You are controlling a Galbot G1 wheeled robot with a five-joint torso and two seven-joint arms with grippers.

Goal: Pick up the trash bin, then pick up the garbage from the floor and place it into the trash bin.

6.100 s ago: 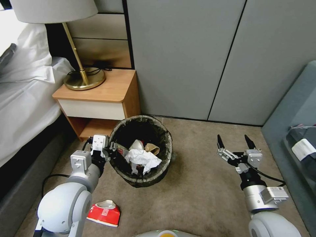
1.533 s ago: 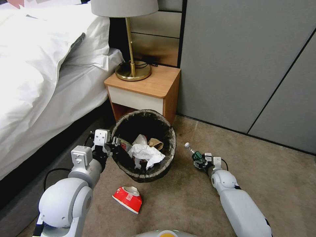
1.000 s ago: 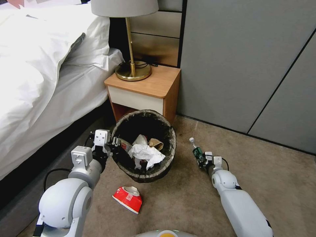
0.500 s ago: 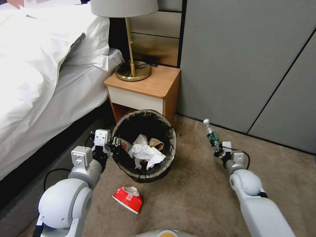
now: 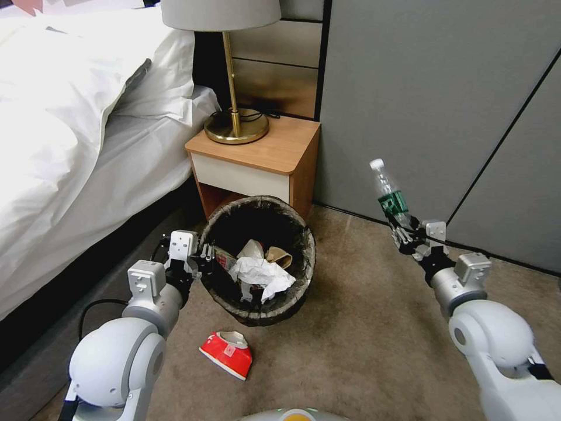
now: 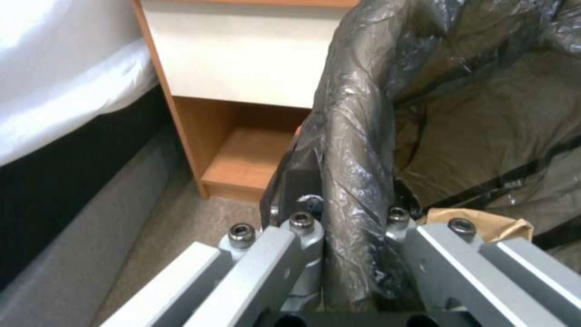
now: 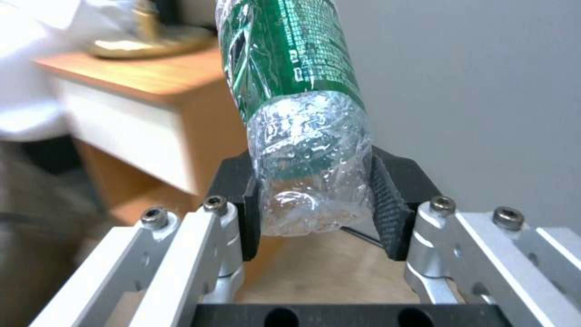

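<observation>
Two arms: both loaded on my feed, one on the bin, one on a bottle.
Left gripper (image 5: 205,261): I see it clamped on the near-left rim of the trash bin (image 5: 290,302); from the left wrist, the fingers (image 6: 301,228) pinch the dark liner-covered rim (image 6: 354,181) between them.
Trash bin: sits tilted toward me in front of the nightstand (image 5: 263,156), its base hidden, so I cannot tell whether it touches the carpet (image 5: 350,351). Inside are white tissue (image 5: 260,275), a brown paper bag (image 5: 279,256) and other scraps.
Right gripper (image 5: 403,234): raised to the right of the bin, well apart from it, closed around the base of the bottle (image 5: 390,196).
Bottle: clear plastic, green label, cap end up and leaning toward the bin side; from the right wrist, both black pads (image 7: 390,204) press its crumpled lower end (image 7: 308,190).
Red-and-white carton (image 5: 227,353): lying on the carpet, just in front of the bin (not touching it).
Lamp (image 5: 234,126): standing on the nightstand, bed (image 5: 70,146) to the left.
</observation>
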